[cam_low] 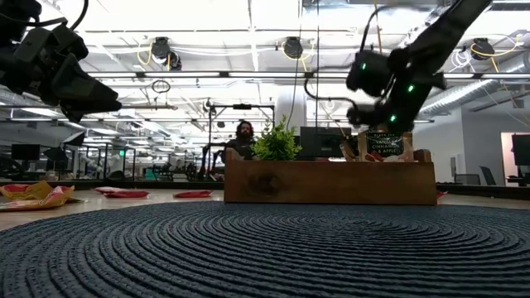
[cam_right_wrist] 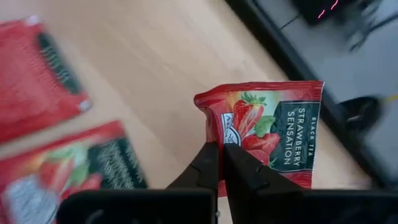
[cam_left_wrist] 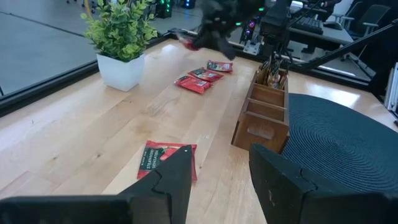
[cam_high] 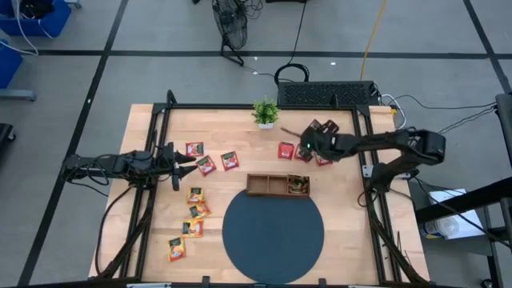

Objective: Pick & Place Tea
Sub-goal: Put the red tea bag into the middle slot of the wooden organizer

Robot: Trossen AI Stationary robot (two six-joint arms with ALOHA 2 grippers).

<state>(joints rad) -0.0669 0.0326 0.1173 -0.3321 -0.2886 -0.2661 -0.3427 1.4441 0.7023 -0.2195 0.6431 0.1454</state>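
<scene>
held sachet (cam_right_wrist: 267, 134): red, printed with strawberries and "Black Tea Strawberry Sensation", pinched at one edge and lifted clear of the table
red sachets, right (cam_high: 286, 150): laid flat near the far right, behind the tray; two more are seen blurred under the held one (cam_right_wrist: 71, 171)
red sachets, left (cam_high: 230, 161): three laid flat, close together, left of centre
yellow-orange sachets (cam_high: 194, 194): four scattered flat in a loose line toward the near left corner, some overlapping
sachets in tray (cam_high: 298, 186): stood on edge in the rightmost compartment
</scene>
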